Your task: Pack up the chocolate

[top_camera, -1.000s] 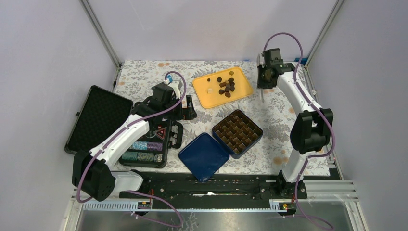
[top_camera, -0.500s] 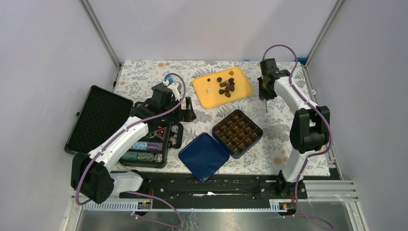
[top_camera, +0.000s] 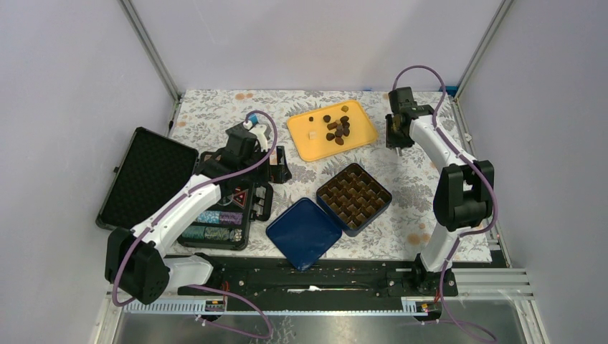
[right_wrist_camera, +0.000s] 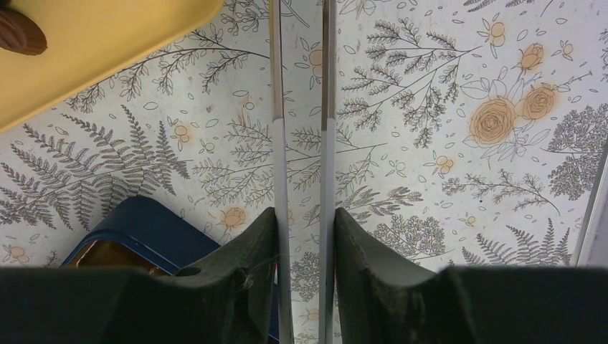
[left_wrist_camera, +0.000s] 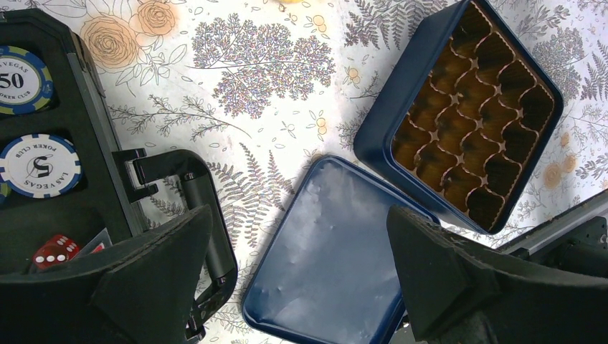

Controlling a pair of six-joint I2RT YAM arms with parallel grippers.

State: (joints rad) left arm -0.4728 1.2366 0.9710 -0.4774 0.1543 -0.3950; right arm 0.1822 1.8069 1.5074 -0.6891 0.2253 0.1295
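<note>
Right gripper (right_wrist_camera: 306, 222), clamped on metal tweezers (right_wrist_camera: 281, 179), has shifted beside the yellow tray (top_camera: 305, 143) by the far edge. Left gripper (left_wrist_camera: 297, 244) hangs wide open, empty (chocolate (top_camera: 337, 130) all unpacked).

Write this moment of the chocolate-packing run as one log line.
left gripper: open, holding nothing | right gripper: shut on tweezers, beside yellow tray | chocolate: on tray | blue box: cells empty | lid: beside box

Bare bench (top_camera: 387, 168) lies open between the far yellow tray (top_camera: 308, 147) and near blue box (top_camera: 333, 215); an open poker case (top_camera: 147, 179) blocks the left.
</note>
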